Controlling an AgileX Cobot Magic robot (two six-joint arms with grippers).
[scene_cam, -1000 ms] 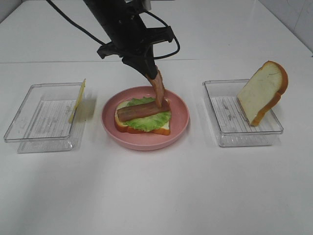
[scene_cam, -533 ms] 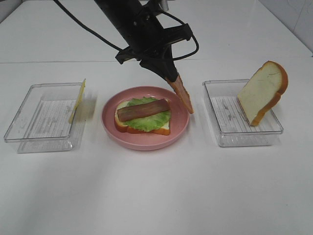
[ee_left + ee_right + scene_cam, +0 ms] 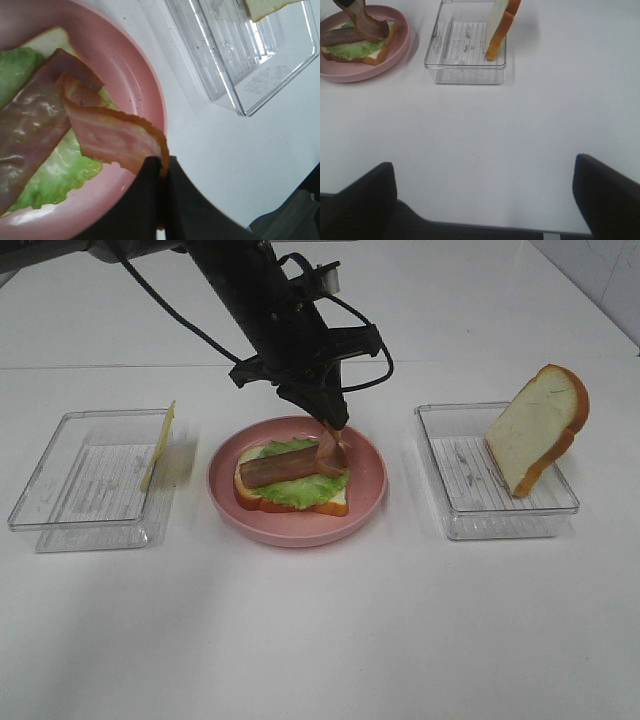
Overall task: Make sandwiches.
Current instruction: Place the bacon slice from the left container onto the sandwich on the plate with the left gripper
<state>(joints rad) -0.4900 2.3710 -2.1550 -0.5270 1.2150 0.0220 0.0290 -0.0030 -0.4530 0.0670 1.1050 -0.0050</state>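
Left fingers (image 3: 142,200) clamp a bacon strip (image 3: 112,137), its free end curling onto the stack (image 3: 292,483) below them; seemingly laying bacon. Next: lower, release flat. Right fingers (image 3: 362,195) spread wide, empty.

I am counting two bread slices, the flat bread slice (image 3: 338,500) and the upright bread slice (image 3: 530,435); two bacon strips, the lying bacon strip (image 3: 278,468) and the hanging bacon strip (image 3: 330,448); one lettuce leaf (image 3: 300,490); one cheese square (image 3: 160,443); one pink plate (image 3: 368,480); and two clear trays, the left tray (image 3: 95,485) and the right tray (image 3: 460,475). I am working with two claws, my left claw (image 3: 161,166) and right claw (image 3: 485,175).
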